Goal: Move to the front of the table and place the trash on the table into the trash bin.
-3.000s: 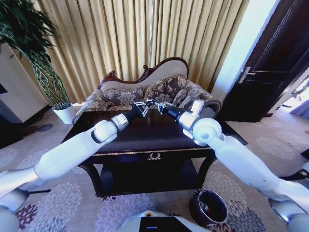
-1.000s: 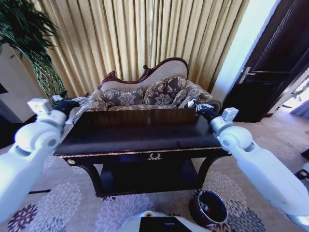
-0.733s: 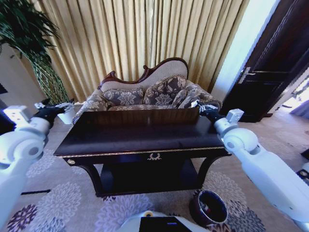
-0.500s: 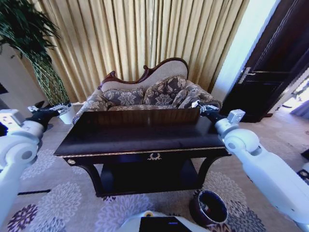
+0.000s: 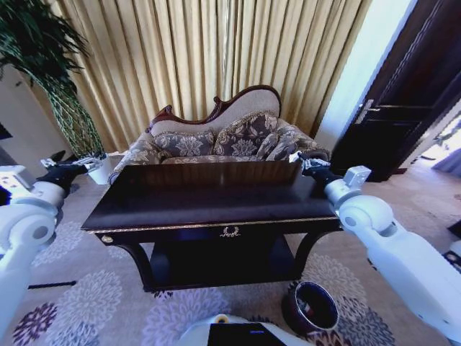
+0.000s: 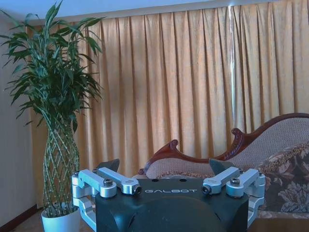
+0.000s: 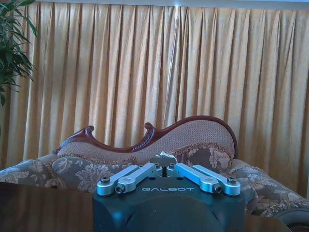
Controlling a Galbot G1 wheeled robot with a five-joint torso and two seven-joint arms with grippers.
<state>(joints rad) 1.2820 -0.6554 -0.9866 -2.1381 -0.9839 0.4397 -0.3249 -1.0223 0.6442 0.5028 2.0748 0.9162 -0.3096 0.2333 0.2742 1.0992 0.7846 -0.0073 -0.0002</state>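
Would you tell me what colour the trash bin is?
Dark maroon-brown trash bin with a shiny rim, clearest in the head view.

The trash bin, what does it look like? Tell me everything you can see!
The trash bin is a small round bucket, dark maroon outside with a shiny rim, open at the top. It stands upright on the flowery carpet, in front of the table near its right front leg. Something small lies inside, too dim to name.
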